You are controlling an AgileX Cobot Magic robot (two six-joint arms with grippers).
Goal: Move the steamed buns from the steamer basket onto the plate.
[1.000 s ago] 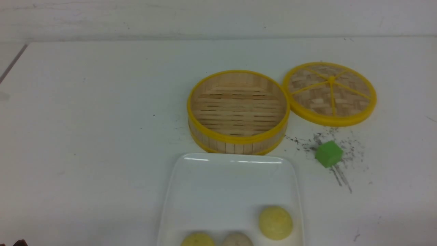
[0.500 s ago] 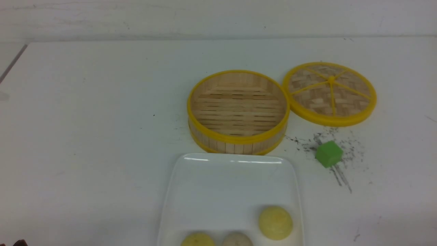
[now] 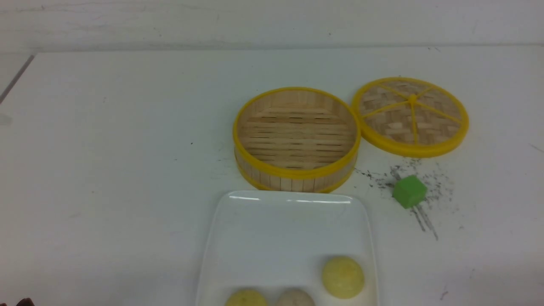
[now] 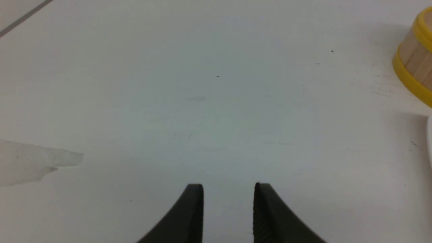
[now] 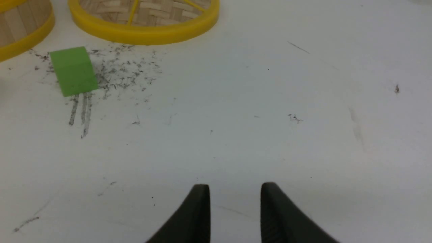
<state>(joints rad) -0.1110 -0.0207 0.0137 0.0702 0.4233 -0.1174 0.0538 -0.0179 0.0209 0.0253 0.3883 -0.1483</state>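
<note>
Where plate [image 3: 255, 221] sits — three buns [image 3: 343, 276], one basket [image 3: 296, 138]

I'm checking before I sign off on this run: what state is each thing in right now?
steamer basket: uncovered, no buns inside
lid: off, lying flat right of the basket
plate: holds all three buns
yellow bun: on the plate, right side
second yellow bun: on the plate's near edge
greyish bun: between the two
green cube: on the table
left claw: open, holding nothing
right claw: open, holding nothing
</note>
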